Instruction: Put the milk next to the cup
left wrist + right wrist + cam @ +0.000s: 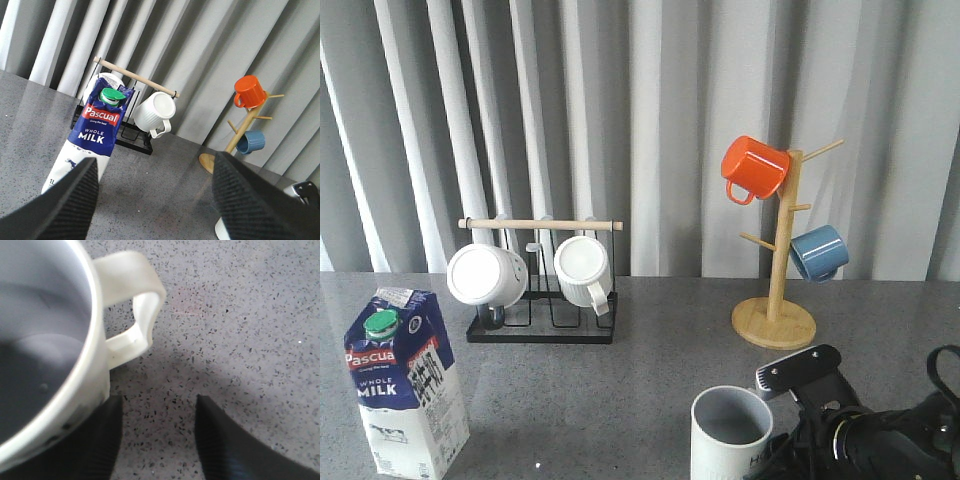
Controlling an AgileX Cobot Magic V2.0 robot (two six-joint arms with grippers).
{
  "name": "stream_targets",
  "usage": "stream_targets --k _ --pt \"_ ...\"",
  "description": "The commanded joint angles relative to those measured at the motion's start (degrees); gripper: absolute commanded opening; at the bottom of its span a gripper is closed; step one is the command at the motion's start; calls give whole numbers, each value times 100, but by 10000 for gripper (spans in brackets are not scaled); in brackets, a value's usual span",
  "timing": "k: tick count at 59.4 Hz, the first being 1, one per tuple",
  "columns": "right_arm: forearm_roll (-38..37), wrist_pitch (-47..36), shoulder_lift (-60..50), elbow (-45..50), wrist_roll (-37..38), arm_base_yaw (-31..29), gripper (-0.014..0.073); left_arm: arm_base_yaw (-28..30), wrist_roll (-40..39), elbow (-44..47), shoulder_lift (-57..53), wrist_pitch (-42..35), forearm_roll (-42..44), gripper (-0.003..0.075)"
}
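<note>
Two grippers in play. Right gripper (155, 440) sits low over the worktop, fingers (225, 445) spread w/ bare speckled surface between them; nothing pinched. One finger is just beside the cup's wall, the handle (132, 305) a little beyond the gap. In the front view the right arm (865, 430) lies at the front right corner of the grey tabletop (660, 340), right next to the cup (730, 432).

Left gripper (155, 200) is spread wide too, both dark ribbed fingers (60, 205) apart & empty, w/ the milk carton (92, 140) seen standing beyond them, not touched.

Cup: large pale mug, grey inside, upright near the front edge, right of centre, dark lettering partly visible low on its side. Milk carton (408, 385): upright near the front left corner, blue top w/ red "Pascual" band, "WHOLE MILK" text, green cap (382, 321), white lower part. Carton & cup are well apart, approx. half the worktop's width between them.

Toward the back edge, left of centre: black wire rack (545, 320) w/ wooden bar, two white mugs (585, 272) hanging on it. Back right: wooden mug tree (777, 300) holding an orange mug (753, 168) up high & a blue mug (818, 252) lower. Grey pleated curtain (650, 110) behind it all.
</note>
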Motion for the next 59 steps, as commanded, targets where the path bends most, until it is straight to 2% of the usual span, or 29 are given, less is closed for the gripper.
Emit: stream_targets --k 1,10,26,32,43,52,59 --pt "-11 -183 -466 -174 -40 2 432 15 9 -173 106 -363 -35 482" --pt "-97 141 -1149 -174 -40 2 435 15 9 -173 106 -363 -35 482" --pt "-53 1481 -3044 -174 -76 2 410 15 9 -173 106 -370 -35 482" --pt "10 1780 -3902 40 -457 2 322 15 9 -173 106 -365 -35 482" --pt "742 1804 -5594 1268 -865 2 -10 15 94 -173 106 -366 -35 482" --pt "1027 1729 -6599 2443 -1004 2 -10 15 330 -322 344 -283 -35 482" --pt "1209 1724 -7005 2913 -978 2 -10 15 1040 -1015 1072 201 -35 483"
